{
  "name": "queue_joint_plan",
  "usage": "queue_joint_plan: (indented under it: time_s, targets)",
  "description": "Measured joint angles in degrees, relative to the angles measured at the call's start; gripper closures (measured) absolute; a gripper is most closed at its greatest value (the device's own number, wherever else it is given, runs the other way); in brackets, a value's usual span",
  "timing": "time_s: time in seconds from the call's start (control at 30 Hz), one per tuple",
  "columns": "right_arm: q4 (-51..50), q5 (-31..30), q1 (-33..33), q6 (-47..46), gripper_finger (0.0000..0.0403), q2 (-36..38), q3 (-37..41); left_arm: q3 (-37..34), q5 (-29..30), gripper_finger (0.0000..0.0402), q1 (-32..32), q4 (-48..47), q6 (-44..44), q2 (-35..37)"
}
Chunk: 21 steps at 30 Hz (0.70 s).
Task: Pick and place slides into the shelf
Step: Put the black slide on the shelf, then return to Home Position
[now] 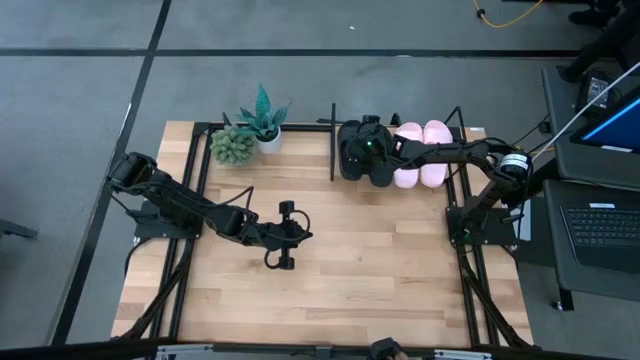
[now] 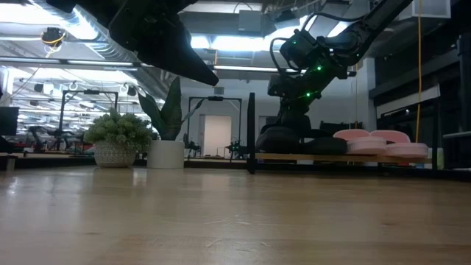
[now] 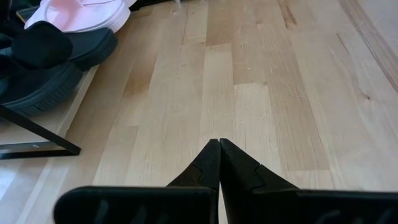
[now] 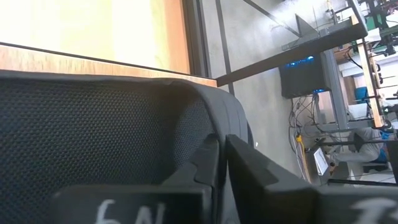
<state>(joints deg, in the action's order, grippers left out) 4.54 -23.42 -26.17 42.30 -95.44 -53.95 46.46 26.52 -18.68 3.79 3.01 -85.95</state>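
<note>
The shelf (image 1: 332, 140) stands at the table's far right. Two black slides (image 1: 352, 155) rest sole-down on its wood board (image 2: 331, 157), with two pale pink slides (image 1: 422, 155) beside them toward the right. My right gripper (image 4: 222, 146) reaches in from the right over the pink pair. It sits low on the black slides (image 2: 294, 140), its fingertips nearly together at a black mesh strap. My left gripper (image 3: 219, 146) is shut and holds nothing. It hangs above the bare middle of the table (image 1: 300, 237), well clear of the shelf. My right gripper has its fingertips on the curved edge of a black slide's mesh strap (image 4: 208, 118), with only a thin slit between them. It comes slanting down from the table's right side. The slide lies on the shelf board, not lifted.
Two potted plants (image 1: 235, 145) (image 1: 265, 120) stand at the far edge, left of the shelf. The shelf's upright black rod (image 2: 251, 132) marks its left end. Bare wood table spreads across the middle and near side. A laptop (image 1: 600, 220) sits beyond the table's right edge.
</note>
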Motion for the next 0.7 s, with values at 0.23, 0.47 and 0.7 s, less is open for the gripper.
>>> queue_joint_plan:
  time_s: [0.23, 0.47, 0.7]
  targets:
    - [-0.2, 1.3, 0.0, -0.2, 0.0353, 0.0, 0.0, 0.0, 0.0, 0.0401, 0.0, -0.3, 0.0, 0.0]
    - [-0.2, 1.6, 0.0, -0.3, 0.0311, 0.0, 0.0, 0.0, 0.0, 0.0401, 0.0, -0.3, 0.0, 0.0]
    - [-0.1, 1.6, 0.2, -3.2, 0.0260, 0.0, 0.0, 0.0, 0.0, 0.0401, 0.0, -0.3, 0.0, 0.0]
